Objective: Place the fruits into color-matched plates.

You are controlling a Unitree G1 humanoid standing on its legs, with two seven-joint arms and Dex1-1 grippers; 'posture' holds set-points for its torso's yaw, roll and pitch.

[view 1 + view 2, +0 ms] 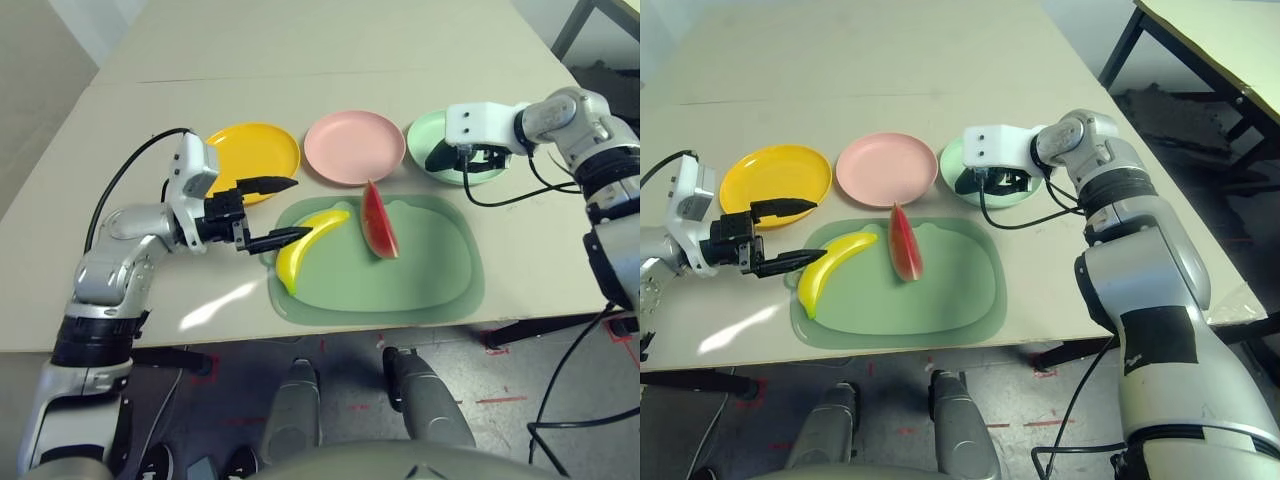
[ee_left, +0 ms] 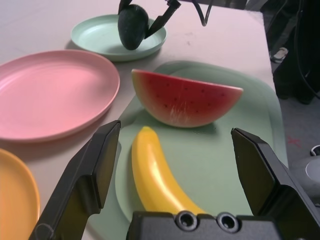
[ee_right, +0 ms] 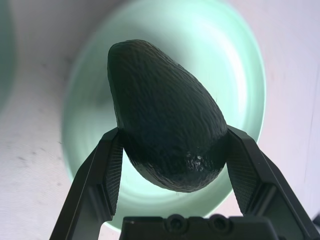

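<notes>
Jaws grip avocado [image 3: 165, 120], narrow end toward green plate [image 3: 235, 55].

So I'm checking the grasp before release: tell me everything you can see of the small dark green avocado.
The small dark green avocado is pear-shaped, with a pebbled, matte, plastic-looking skin. The right gripper clamps its broad end between two black fingers, the narrow end pointing away. It is above the round mint green plastic plate; whether it touches the plate cannot be told.

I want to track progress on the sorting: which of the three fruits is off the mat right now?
The avocado, clamped in the right gripper above the mint green plate. The banana and watermelon wedge lie on the mat.
</notes>
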